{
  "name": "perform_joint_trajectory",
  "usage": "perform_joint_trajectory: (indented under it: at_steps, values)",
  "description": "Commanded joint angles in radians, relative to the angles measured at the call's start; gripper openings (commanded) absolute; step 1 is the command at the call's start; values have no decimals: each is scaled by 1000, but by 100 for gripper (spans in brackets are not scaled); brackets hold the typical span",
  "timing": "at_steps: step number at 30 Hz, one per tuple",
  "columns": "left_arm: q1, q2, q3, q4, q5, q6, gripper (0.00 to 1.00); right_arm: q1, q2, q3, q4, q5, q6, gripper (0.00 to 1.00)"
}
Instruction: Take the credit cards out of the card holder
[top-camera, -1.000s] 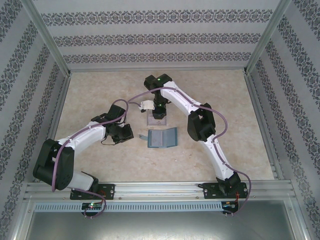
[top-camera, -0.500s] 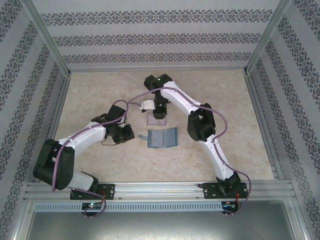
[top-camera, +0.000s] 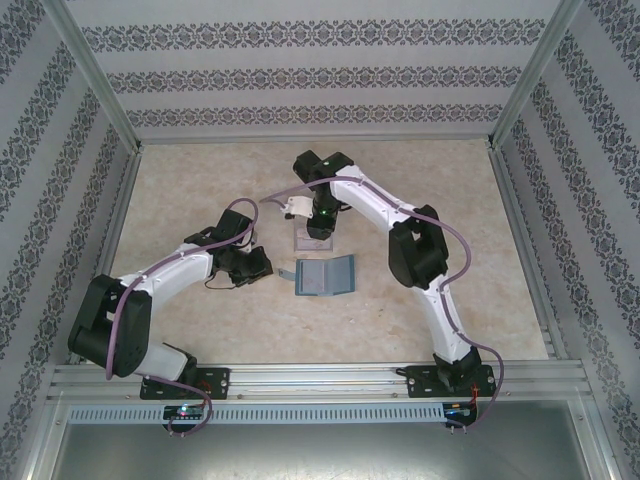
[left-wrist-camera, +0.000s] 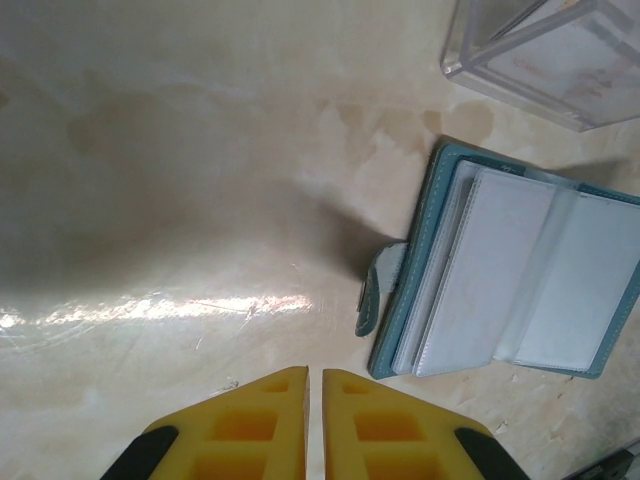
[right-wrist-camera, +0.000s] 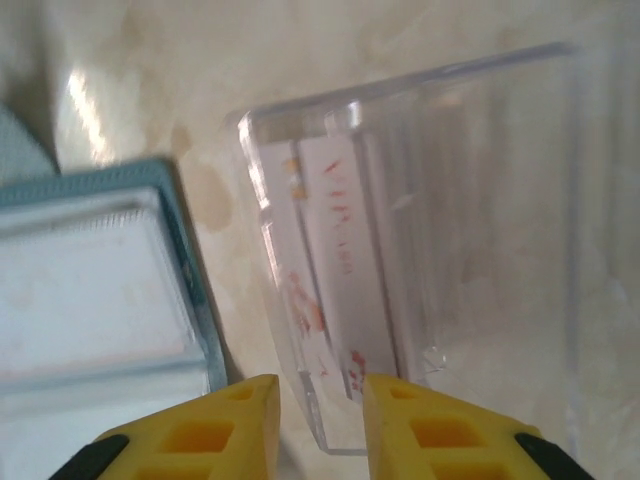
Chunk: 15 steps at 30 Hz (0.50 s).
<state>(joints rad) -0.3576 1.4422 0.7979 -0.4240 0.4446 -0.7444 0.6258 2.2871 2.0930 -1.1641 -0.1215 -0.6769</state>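
Observation:
The teal card holder (top-camera: 326, 277) lies open on the table, its grey-blue inner pockets (left-wrist-camera: 520, 280) facing up. Just beyond it stands a clear plastic tray (top-camera: 310, 241). Pale credit cards (right-wrist-camera: 340, 240) with red markings lean inside the tray against its near wall. My right gripper (right-wrist-camera: 320, 400) hovers over the tray's near end, open, with the tray wall and the cards' lower edge showing past the gap between its fingertips. My left gripper (left-wrist-camera: 312, 385) is shut on nothing, low over bare table to the left of the card holder (left-wrist-camera: 440, 250).
The tray's clear walls (right-wrist-camera: 500, 200) rise around the right gripper's working space. The holder's small strap (left-wrist-camera: 378, 285) sticks out on its left side toward the left gripper. Patterned walls and metal rails (top-camera: 320, 375) fence in the table.
My right gripper's jaws have spread apart over the tray, and the right arm's elbow has swung to the right. The left arm and the card holder have not moved.

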Motion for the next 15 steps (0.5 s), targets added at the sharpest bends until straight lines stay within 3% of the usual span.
perform_joint_trajectory:
  at_steps: [1, 10, 15]
  values:
    - [10, 19, 14, 38, 21, -5, 12, -2, -81, -58, 155, -16, 255, 28]
    - [9, 50, 42, 63, 32, -7, 12, 5, -266, -334, 424, -18, 745, 24]
    - [10, 69, 58, 74, 45, -5, 12, 6, -374, -503, 568, -96, 984, 23]
